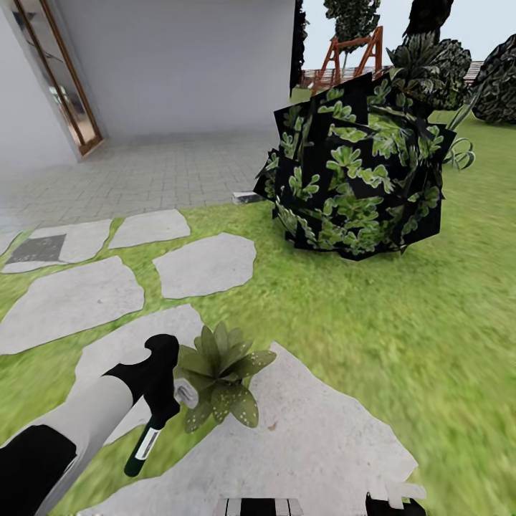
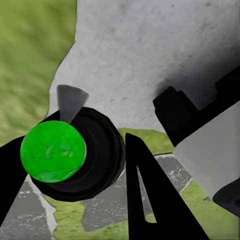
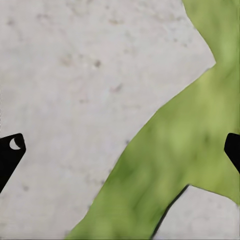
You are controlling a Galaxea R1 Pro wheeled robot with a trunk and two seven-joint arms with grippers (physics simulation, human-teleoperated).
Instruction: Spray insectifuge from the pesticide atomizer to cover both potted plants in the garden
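Observation:
A potted plant [image 1: 218,376], a low rosette of broad pointed green leaves, sits at the edge of a grey stepping stone [image 1: 308,430] in the garden lawn [image 1: 401,308]. My left gripper [image 1: 156,383] is shut on the pesticide atomizer [image 1: 145,446], a dark green bottle with a white label and a black head. Its pale nozzle points at the rosette from close by. In the left wrist view the atomizer [image 2: 52,150] shows bright green between the black fingers [image 2: 150,200] of the left gripper [image 2: 75,157]. My right gripper [image 3: 120,150] hangs open over stone and grass, holding nothing.
A big dark broad-leaved shrub [image 1: 358,172] stands on the lawn ahead to the right. Several grey stepping stones [image 1: 204,264] lead left toward a paved area [image 1: 143,172] by a white wall and a glazed door [image 1: 64,86]. An orange wooden frame [image 1: 351,54] and trees stand far behind.

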